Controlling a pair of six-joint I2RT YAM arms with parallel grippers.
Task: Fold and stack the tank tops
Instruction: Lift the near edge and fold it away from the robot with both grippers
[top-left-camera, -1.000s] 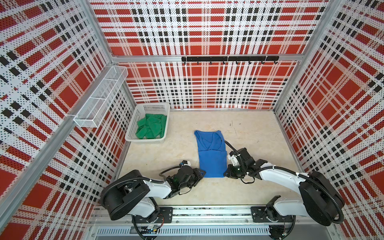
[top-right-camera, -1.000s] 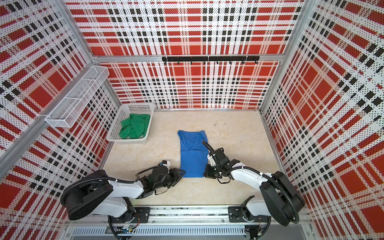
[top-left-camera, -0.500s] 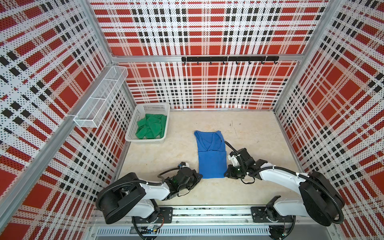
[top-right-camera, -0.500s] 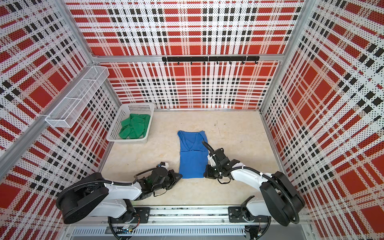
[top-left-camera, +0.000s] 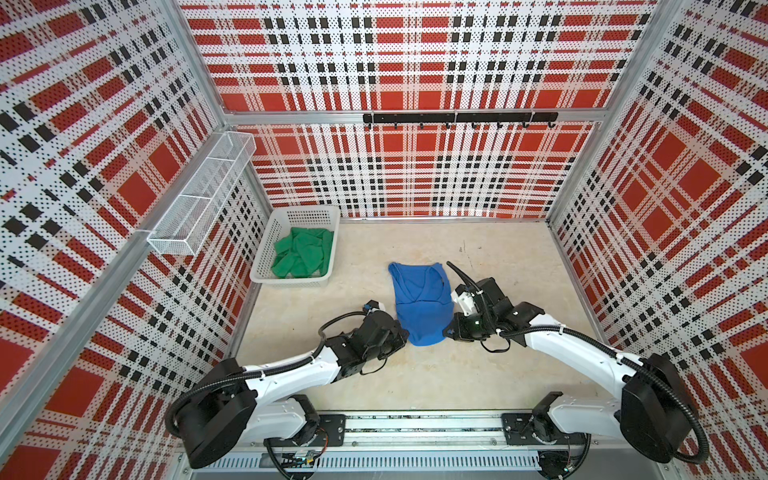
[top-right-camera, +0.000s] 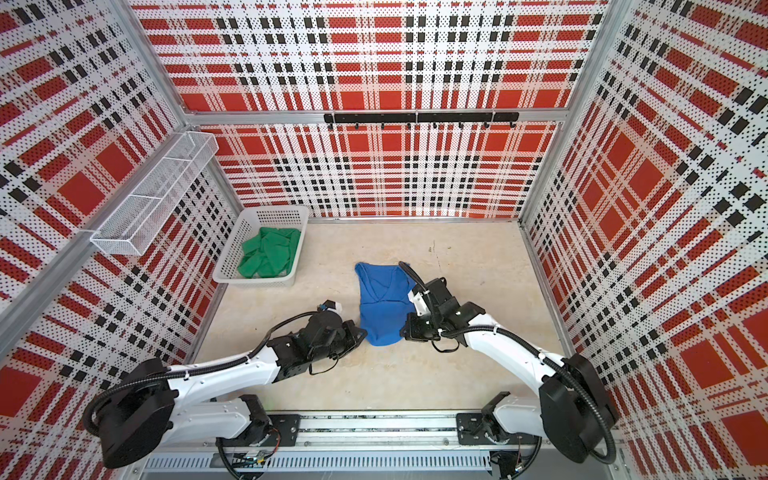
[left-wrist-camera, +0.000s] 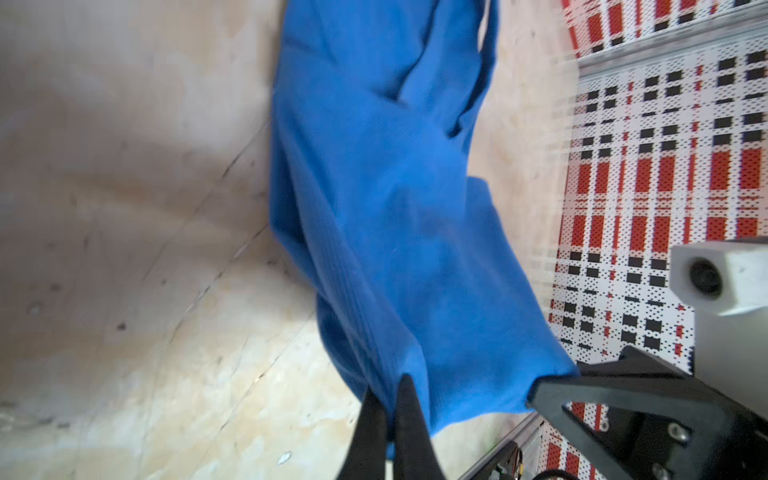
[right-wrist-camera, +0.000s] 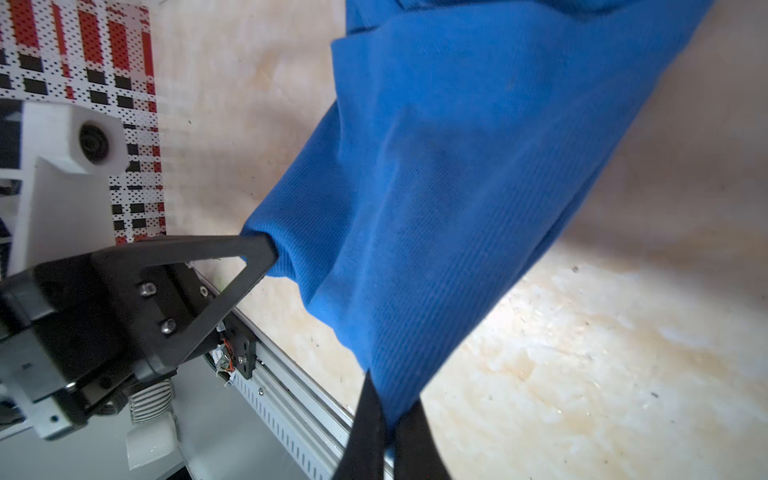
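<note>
The blue tank top lies lengthwise mid-table, straps toward the back wall. Its near hem is raised off the table and sags between my two grippers. My left gripper is shut on the hem's left corner, with blue cloth pinched between its black fingers. At the right corner my right gripper is shut on the hem in the same way. The green tank top sits crumpled in the white basket at the back left.
A white wire shelf juts from the left wall above the basket. A black hook rail runs along the back wall. Plaid walls close in three sides, and a metal rail borders the table's near edge.
My left gripper has gone from open to shut on the blue top's left hem corner. Both grippers have lifted the near hem, which now bunches toward the straps.
</note>
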